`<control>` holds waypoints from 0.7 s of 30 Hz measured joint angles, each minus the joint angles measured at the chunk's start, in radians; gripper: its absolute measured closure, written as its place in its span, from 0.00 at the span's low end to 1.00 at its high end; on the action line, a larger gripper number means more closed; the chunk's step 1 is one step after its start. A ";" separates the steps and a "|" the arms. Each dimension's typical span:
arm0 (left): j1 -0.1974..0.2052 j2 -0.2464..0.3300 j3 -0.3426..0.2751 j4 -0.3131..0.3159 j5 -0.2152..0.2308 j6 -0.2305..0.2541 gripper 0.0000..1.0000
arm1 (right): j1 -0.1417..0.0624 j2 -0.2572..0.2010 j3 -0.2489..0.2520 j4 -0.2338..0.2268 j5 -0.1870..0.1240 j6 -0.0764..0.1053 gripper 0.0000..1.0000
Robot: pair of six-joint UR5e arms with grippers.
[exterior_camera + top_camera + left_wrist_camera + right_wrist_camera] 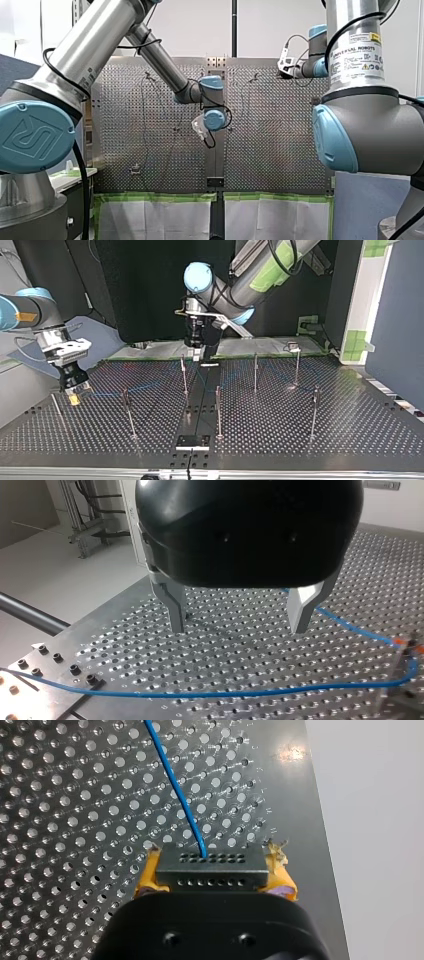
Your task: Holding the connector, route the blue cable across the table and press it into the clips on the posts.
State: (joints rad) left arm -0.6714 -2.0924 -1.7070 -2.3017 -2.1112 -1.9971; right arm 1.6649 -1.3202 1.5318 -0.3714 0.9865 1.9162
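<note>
A: Right gripper (211,876), state?
B: Clamped on the connector (209,861), a dark block with two rows of small holes. Yellow pads (146,875) squeeze it from both sides.
A: Blue cable?
B: The blue cable (176,795) leaves the connector's face and runs straight ahead of that gripper, over the perforated table (75,820). The gripper sits low, close to the table's edge.
A: Left gripper?
B: Left gripper (240,626) has a black body and metal fingers (176,611). The fingers are spread apart with nothing between them. It hovers over the table without touching it.
A: Any cable near it?
B: Yes. One long run stretches above the table ahead of the fingers. Another stretch passes behind one finger, reaches a post top (402,662) off to that finger's side, and bends back there. There's something orange at that spot. I can't tell whether the cable sits in a clip.
A: Top view?
B: The right gripper is low over the table, well apart from the left gripper. The left gripper hangs just beside one of the posts (183,374). A thin blue line runs from the right gripper toward that post. The other posts stand upright.
</note>
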 joint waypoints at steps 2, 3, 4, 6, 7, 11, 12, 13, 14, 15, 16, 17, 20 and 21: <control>-0.001 0.000 -0.017 0.018 0.007 0.000 0.00 | 0.001 0.000 0.000 0.000 0.000 0.000 1.00; -0.002 0.000 -0.025 0.025 0.011 0.002 0.00 | 0.001 0.000 0.000 0.000 0.000 0.000 1.00; -0.002 0.000 -0.033 0.033 0.014 0.006 0.00 | 0.001 0.000 0.000 0.001 0.000 0.000 1.00; -0.002 0.000 -0.053 0.054 0.020 0.018 0.00 | 0.001 0.000 0.000 0.001 0.000 0.000 1.00; -0.002 0.000 -0.063 0.063 0.021 0.022 0.00 | 0.002 0.000 0.000 0.001 0.000 0.000 1.00; -0.002 0.000 -0.107 0.107 0.023 0.034 0.00 | 0.002 0.000 0.000 0.001 0.000 -0.001 1.00; -0.002 0.000 -0.117 0.118 0.023 0.035 0.00 | 0.002 0.000 0.000 0.001 0.000 -0.001 1.00; -0.002 0.000 -0.127 0.127 0.024 0.036 0.00 | 0.002 0.000 0.000 0.001 0.000 -0.001 1.00; -0.002 0.000 -0.141 0.142 0.024 0.037 0.00 | 0.003 0.000 0.000 0.002 0.000 -0.002 1.00; -0.002 0.000 -0.151 0.151 0.024 0.037 0.00 | 0.004 0.000 0.000 0.001 0.000 -0.002 1.00; -0.002 0.000 -0.160 0.160 0.024 0.038 0.00 | 0.004 0.000 0.000 0.001 0.000 -0.002 1.00; -0.002 -0.001 -0.172 0.172 0.024 0.038 0.00 | 0.004 0.000 0.000 0.001 0.000 -0.002 1.00; -0.002 -0.001 -0.201 0.200 0.025 0.038 0.00 | 0.005 0.000 0.000 0.002 0.000 -0.003 1.00; -0.002 -0.001 -0.210 0.204 0.024 0.038 0.00 | 0.005 0.000 0.000 0.002 0.000 -0.003 1.00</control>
State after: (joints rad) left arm -0.6738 -2.0930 -1.9170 -2.0977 -2.0870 -1.9594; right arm 1.6695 -1.3202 1.5318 -0.3698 0.9865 1.9134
